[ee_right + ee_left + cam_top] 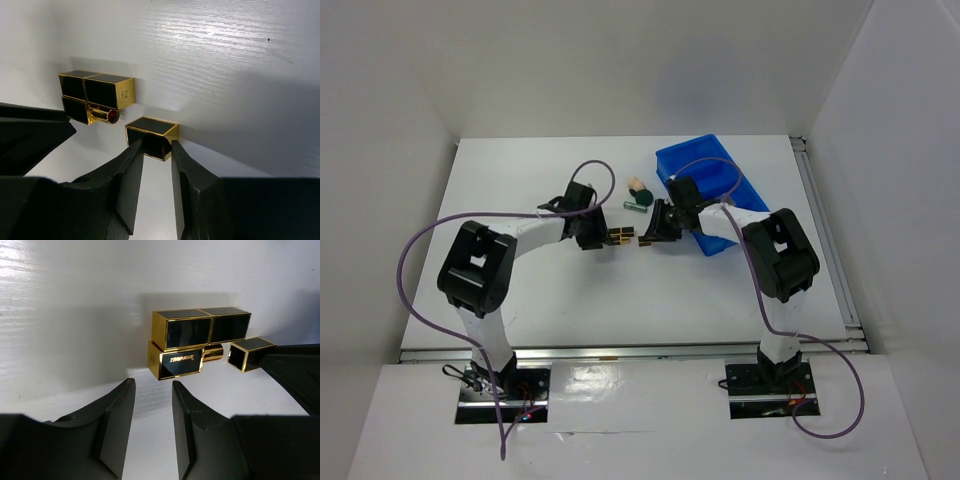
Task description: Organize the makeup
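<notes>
Two black-gold lipstick tubes (200, 327) (619, 237) lie side by side at mid-table. One is uncapped, and its gold inner with a red tip (102, 115) shows. The loose square cap (151, 131) (248, 352) lies just to their right. My left gripper (153, 383) (608, 237) is open just short of the nearer tube (177, 362), with nothing between its fingers. My right gripper (156, 144) (648, 238) has its jaws narrowly apart, tips at the cap's near face, and the cap rests on the table. A beige sponge (637, 185), a green tube (640, 207) and a green round piece (646, 198) lie behind.
A large blue bin (712, 160) stands at the back right, partly under my right arm. The two grippers face each other closely across the lipsticks; the right gripper's finger (295, 375) shows in the left wrist view. White walls enclose the table.
</notes>
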Robot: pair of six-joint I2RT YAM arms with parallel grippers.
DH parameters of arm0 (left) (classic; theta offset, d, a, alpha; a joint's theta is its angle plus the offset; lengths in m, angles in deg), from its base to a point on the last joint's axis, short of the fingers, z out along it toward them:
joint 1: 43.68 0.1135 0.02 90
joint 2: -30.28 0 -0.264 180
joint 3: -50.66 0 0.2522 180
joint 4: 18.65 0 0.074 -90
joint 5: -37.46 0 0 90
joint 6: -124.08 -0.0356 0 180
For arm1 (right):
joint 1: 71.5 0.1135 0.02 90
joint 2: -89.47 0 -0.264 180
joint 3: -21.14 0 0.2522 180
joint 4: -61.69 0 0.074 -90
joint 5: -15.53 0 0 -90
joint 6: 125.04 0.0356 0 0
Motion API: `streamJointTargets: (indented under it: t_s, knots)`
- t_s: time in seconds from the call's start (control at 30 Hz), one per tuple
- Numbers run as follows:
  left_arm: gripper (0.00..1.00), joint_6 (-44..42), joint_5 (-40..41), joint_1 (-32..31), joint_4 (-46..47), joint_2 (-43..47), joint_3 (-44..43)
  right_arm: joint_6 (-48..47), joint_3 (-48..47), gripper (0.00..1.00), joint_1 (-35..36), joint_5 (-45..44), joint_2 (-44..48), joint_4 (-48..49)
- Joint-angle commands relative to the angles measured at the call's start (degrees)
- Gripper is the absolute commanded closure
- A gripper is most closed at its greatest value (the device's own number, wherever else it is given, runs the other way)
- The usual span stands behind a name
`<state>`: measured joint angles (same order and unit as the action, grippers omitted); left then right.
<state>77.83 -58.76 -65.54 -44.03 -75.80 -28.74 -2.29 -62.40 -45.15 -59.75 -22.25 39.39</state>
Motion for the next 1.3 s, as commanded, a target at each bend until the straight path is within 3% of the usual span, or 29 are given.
streamJointTargets:
  t_s: [0.0,0.47,0.73,1.03,1.27]
  knots:
    - [0.52,-0.3,1.0,0.2,-0.1,4.0,-0.2,2.1,0.3,0.64,-0.3,1.4,3.3,3.7]
    - [0.48,-2.4,2.9,0.8,-0.7,0.7,-3.9,3.9,-1.9,0.64,1.2,2.7,0.2,4.9]
    - [0.51,-3.0,-0.2,1.3,0.0,-1.4,-3.9,2.6,-2.5,0.58,2.3,1.3,-0.3,3.2]
    - [0.51,-3.0,-1.8,1.3,2.4,-2.6,-2.6,2.6,-3.5,0.58,2.8,1.8,-1.9,3.2]
    - [0.60,-4.1,-2.9,1.3,3.5,-3.8,-3.2,2.6,-5.2,0.61,3.4,2.9,-3.1,3.7]
